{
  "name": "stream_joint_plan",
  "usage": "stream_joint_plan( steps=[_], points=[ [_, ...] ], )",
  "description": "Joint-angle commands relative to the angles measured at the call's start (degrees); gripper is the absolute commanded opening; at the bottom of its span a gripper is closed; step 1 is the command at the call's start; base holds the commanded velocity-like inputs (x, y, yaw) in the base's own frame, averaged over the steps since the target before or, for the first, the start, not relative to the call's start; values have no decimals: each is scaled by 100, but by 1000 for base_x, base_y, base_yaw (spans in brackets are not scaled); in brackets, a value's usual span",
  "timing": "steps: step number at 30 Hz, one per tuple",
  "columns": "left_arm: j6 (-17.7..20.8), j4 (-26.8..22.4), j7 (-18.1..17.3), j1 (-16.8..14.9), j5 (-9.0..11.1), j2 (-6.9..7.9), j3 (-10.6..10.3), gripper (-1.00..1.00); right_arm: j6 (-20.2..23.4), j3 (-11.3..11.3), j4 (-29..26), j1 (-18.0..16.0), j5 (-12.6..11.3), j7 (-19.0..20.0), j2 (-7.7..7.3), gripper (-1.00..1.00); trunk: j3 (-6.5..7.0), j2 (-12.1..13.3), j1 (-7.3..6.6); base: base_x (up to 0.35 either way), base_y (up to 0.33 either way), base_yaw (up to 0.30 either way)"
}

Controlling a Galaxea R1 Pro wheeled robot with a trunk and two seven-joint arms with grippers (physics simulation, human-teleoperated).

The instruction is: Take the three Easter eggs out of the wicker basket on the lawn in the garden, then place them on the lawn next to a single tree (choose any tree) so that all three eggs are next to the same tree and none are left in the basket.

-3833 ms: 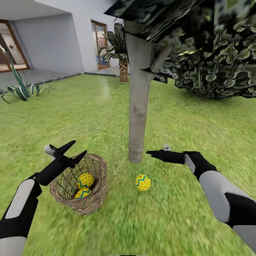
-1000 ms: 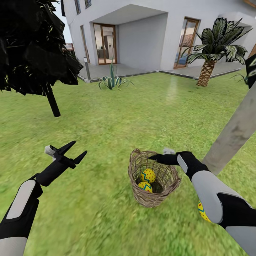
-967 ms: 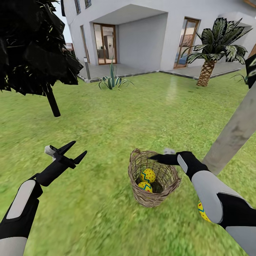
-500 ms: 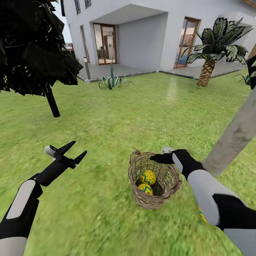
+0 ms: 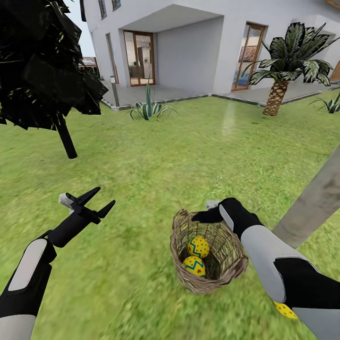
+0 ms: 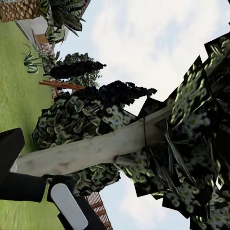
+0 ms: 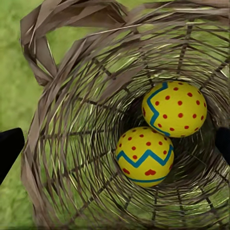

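Note:
The wicker basket (image 5: 211, 279) stands on the lawn (image 5: 156, 160) with two yellow Easter eggs (image 5: 199, 246) (image 5: 194, 265) inside. My right gripper (image 5: 202, 216) hovers open over the basket's far rim. Its wrist view looks straight down at the basket (image 7: 62, 158) and both eggs (image 7: 173, 109) (image 7: 144, 155), with one black fingertip at each side (image 7: 8, 151). A third egg (image 5: 285, 309) lies on the grass beside the pale tree trunk (image 5: 314, 205), partly hidden by my right forearm. My left gripper (image 5: 106, 195) hangs open and empty over grass, well left of the basket.
A black conifer (image 5: 63, 137) stands at the far left. A spiky plant (image 5: 148, 106) and a palm (image 5: 276, 94) grow along the patio edge before the white house. The left wrist view shows the pale trunk (image 6: 96, 153) and its leafy crown (image 6: 191, 120).
The view swung left since the earliest frame, bringing the basket under my right arm. In the last second the right gripper lowered over the basket's mouth. The left arm kept its pose.

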Motion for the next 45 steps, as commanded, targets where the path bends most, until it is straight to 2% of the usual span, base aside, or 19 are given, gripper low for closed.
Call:
stream_joint_plan(
  steps=[1,6,13,17,20,23,29,37,45],
  points=[
    [28,3,-25,-4,-17,-1,6,100,95,19,-11,-3,21,22,-2,100,-5,-2,-1,8,0,0],
    [28,10,-25,-4,-17,-1,5,100,612,27,-41,-8,41,24,-42,100,-5,-2,-1,2,0,0],
    [28,11,-25,-4,-17,-1,5,100,764,32,-35,-9,74,19,-53,100,-5,-2,-1,0,0,0],
    [28,13,-25,-4,-17,-8,5,100,767,20,29,-3,292,-395,-36,100,-5,-2,-1,0,0,0],
    [28,17,-25,-4,-17,-10,5,100,766,0,120,-1,309,-890,-15,100,-5,-2,-1,0,0,0],
    [31,18,-25,-4,-17,-9,5,100,752,-6,314,-1,290,-1170,-4,100,-5,-2,-1,29,0,0],
    [32,15,-25,-4,-17,-18,0,100,738,-10,472,-1,291,-1193,13,100,-5,-2,-1,263,0,0],
    [12,20,-25,-4,-20,-121,-3,100,688,-8,493,20,307,-1044,50,100,-5,-2,-1,69,0,0],
    [12,22,-25,-4,-26,-184,1,100,627,-8,493,154,310,-1019,65,100,-148,-323,175,1,0,0]
  ],
)
